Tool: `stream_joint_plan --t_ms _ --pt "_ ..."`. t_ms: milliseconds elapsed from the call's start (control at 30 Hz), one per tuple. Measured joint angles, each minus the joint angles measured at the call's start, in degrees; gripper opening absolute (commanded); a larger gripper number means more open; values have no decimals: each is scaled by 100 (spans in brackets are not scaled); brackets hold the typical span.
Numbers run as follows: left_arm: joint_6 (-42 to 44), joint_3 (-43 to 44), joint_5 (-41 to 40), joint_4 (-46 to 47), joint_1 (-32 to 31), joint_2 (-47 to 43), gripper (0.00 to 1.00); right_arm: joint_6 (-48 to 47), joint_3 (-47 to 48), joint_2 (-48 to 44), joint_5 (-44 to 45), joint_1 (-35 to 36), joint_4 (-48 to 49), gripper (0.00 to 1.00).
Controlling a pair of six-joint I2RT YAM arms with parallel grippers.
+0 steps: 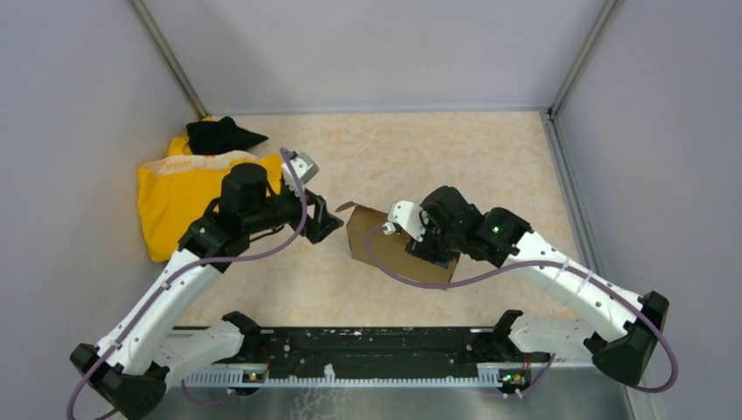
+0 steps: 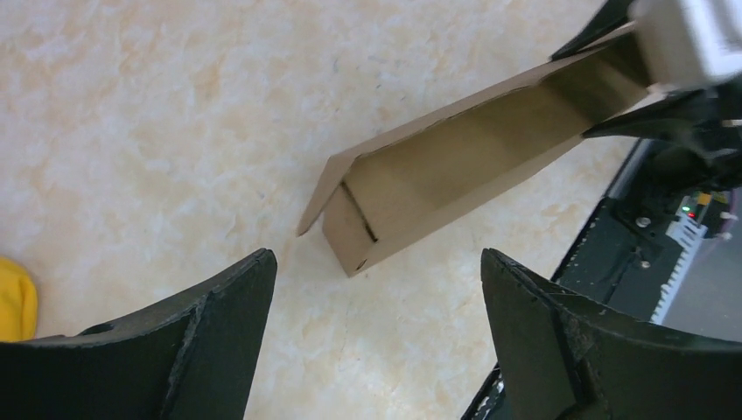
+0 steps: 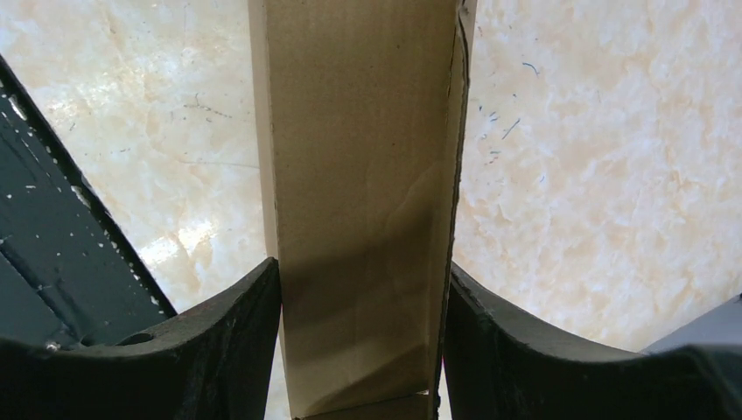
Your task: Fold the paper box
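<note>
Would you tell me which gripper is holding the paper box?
The right gripper; its fingers pinch the paper box, while the left gripper is open, apart from it.

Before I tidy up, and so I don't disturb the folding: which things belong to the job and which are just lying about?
Job:
- box, clamped in the right end effector
- left end effector, open beside it

Lying about:
- yellow cloth
- black cloth on top of it
</note>
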Motion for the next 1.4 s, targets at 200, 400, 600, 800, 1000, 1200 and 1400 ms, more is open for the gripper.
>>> stream_joint_plan --t_ms 200,400,600,800,1000,1200,1400 --pt "-212 -260 -953 70 0 83 91 -343 -28 7 -59 0 57 40" --pt "-236 -393 -1211 496 0 234 92 -664 0 90 -382 -2 118 41" --pt "-234 -442 -1200 634 11 415 92 -852 404 575 -817 -157 33 38" --pt "-323 -896 -1287 664 13 -190 97 -1115 590 780 -1272 -479 -44 37" --pt "-352 -1025 -1460 664 13 -588 76 -1259 592 785 -1434 -533 -63 35" --pt "-369 -1043 -1445 658 13 -448 59 -1298 592 782 -1486 -533 -68 34" --pt "-369 -1043 -1296 599 13 -284 51 -1296 592 774 -1504 -533 -79 33"
